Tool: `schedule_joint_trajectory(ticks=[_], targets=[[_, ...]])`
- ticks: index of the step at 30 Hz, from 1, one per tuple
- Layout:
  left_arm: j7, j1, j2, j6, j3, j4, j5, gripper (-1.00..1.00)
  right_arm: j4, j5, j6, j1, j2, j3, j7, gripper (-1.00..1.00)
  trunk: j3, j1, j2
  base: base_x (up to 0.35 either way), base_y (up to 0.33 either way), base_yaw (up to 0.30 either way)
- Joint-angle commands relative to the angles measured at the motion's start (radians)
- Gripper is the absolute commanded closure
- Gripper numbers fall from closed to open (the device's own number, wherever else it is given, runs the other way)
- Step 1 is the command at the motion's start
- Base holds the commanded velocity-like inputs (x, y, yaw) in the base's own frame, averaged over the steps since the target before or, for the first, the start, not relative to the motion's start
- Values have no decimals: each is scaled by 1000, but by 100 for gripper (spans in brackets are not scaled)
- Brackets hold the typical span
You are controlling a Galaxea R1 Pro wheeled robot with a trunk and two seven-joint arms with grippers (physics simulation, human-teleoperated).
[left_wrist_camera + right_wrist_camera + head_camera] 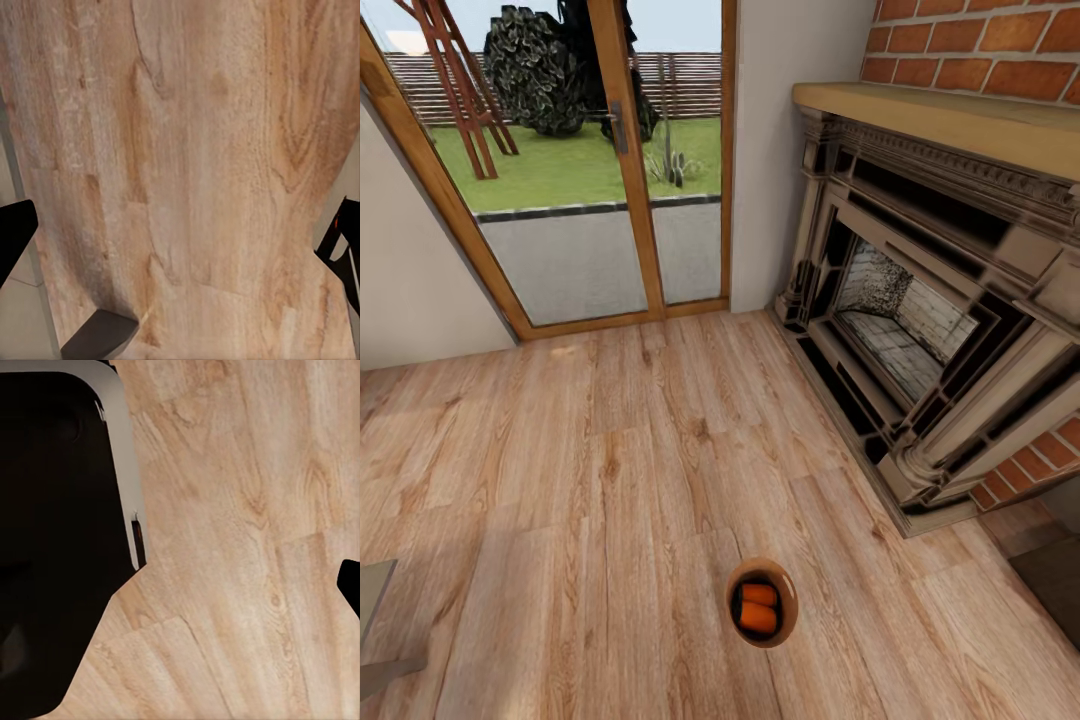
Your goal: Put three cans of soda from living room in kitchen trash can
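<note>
The tash can (762, 569), a small round brown bin, stands on the wood floor of the living room low in the head view. Two orange cans of soda (759, 594) (758, 619) lie side by side inside it. The dark blue can is out of view. In the left wrist view my left gripper (180, 240) is open over bare floorboards, its black fingertips (15, 236) at the picture's edges. In the right wrist view my right gripper (180, 585) is open with nothing in it, one fingertip (351, 585) showing, beside my own dark body (52, 547).
A red-brick fireplace (920, 330) with a stone surround fills the right side. Glazed wooden doors (590, 180) stand at the back, with a garden behind them. A grey table corner (374, 600) shows at the lower left, and a dark mat edge (1060, 590) at the lower right.
</note>
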Motion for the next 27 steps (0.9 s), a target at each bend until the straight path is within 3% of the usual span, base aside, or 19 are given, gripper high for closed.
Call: schedule_joint_trajectory(ticks=[1, 14, 27], targets=[[0, 0, -1, 0, 0, 1, 0, -100, 0, 0, 0, 0, 0, 0, 0, -100, 0, 0, 0, 0, 0, 0], [1, 1, -52, 4, -2, 8, -1, -100, 0, 1, 1, 0, 18, 4, 2, -100, 0, 0, 0, 0, 0, 0], [1, 2, -56, 4, -2, 9, -1, -100, 0, 2, 1, 0, 26, 4, 2, -100, 0, 0, 0, 0, 0, 0]])
